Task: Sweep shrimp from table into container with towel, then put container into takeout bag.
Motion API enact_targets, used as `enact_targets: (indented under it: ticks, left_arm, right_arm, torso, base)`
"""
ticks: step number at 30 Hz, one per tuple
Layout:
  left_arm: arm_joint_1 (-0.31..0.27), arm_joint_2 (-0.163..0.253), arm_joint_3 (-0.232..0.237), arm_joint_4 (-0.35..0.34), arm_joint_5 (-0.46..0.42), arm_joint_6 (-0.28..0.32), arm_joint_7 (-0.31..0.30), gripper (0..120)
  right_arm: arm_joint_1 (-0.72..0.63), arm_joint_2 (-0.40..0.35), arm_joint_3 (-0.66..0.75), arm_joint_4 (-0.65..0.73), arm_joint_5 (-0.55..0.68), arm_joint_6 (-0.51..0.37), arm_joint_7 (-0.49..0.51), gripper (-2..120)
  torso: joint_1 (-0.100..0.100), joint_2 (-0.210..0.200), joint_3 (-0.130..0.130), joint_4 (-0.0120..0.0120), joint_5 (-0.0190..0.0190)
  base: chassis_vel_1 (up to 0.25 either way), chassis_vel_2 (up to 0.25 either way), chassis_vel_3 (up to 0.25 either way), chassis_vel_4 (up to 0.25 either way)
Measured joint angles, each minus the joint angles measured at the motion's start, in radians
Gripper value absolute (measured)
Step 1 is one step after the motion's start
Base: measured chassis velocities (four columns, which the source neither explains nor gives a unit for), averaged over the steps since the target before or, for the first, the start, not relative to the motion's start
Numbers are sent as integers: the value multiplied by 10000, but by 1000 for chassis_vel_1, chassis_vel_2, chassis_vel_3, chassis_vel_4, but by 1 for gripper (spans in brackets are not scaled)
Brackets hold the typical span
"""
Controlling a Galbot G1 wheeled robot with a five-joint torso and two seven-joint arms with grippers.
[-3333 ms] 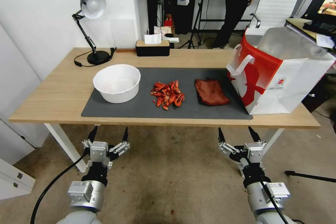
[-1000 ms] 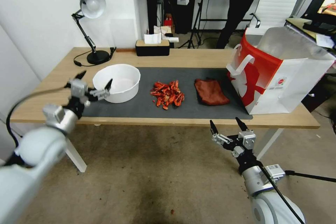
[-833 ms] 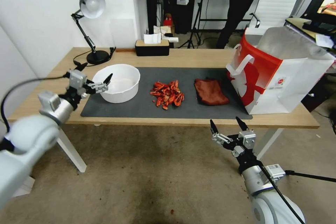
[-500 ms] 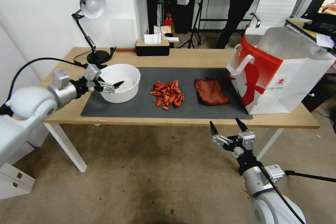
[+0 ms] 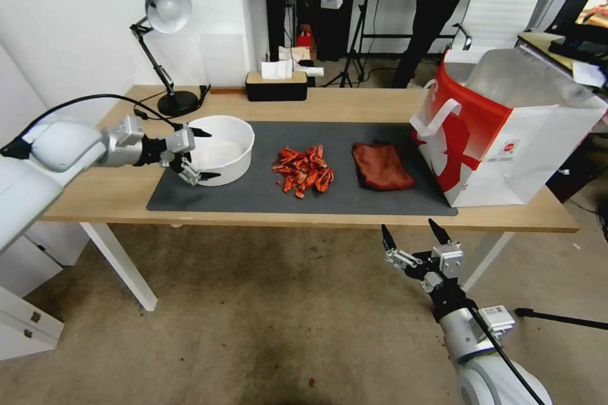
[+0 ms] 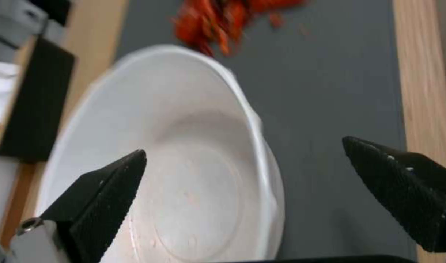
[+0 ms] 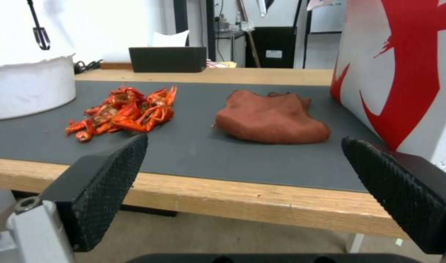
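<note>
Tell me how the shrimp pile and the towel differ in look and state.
The shrimp are many small, glossy, bright red-orange curved pieces in a loose scattered heap; the towel is one larger piece of matte, dull brick-red cloth, crumpled into a soft mound. The shrimp lie nearer the container, the towel nearer the takeout bag. Both rest untouched on the dark mat of the table, side by side but apart.

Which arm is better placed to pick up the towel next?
Right. The right gripper hangs open in front of the table edge, facing the towel; the left gripper is open at the container, beyond the shrimp.
</note>
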Motion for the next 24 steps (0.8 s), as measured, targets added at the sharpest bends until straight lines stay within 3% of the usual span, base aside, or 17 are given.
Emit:
enact_targets:
  ticks: [1,4,12,14,19,22,24]
  left_arm:
    - [-250,-83,299,133,561,-238,195,100]
    - [-587,-135,715,238,897,-348,336,100]
    - [-1214,-445,1218,751,1511,-507,587,100]
    - [-1642,-651,1554,1166,1609,-625,865,100]
    - [-1952,-866,1749,1537,1985,-848,1229,100]
    - [-2042,-968,1884,1702,2063,-911,1344,94]
    - [-2048,-1033,1978,1792,2096,-938,1406,83]
  right_arm:
    - [-7,15,10,0,0,3,4,100]
    - [-21,41,25,-28,-16,101,-42,100]
    - [56,132,-48,-182,-88,320,-204,100]
    - [126,147,-46,-212,-92,321,-215,100]
    - [189,149,11,-285,-92,321,-216,100]
    - [197,167,34,-310,-88,323,-216,100]
    - [193,192,45,-327,-83,337,-217,100]
  torso:
    - [0,0,-1,-1,1]
    - [0,0,0,0,0]
    - [-1,0,0,1,1]
    - [-1,0,0,0,1]
    - [-1,1,0,0,1]
    - [-1,1,0,0,2]
    - [-1,1,0,0,0]
  base:
    - [0,0,0,0]
    - [0,0,0,0]
    - [0,0,0,0]
    - [0,0,0,0]
    - [0,0,0,0]
    - [0,0,0,0]
    - [0,0,0,0]
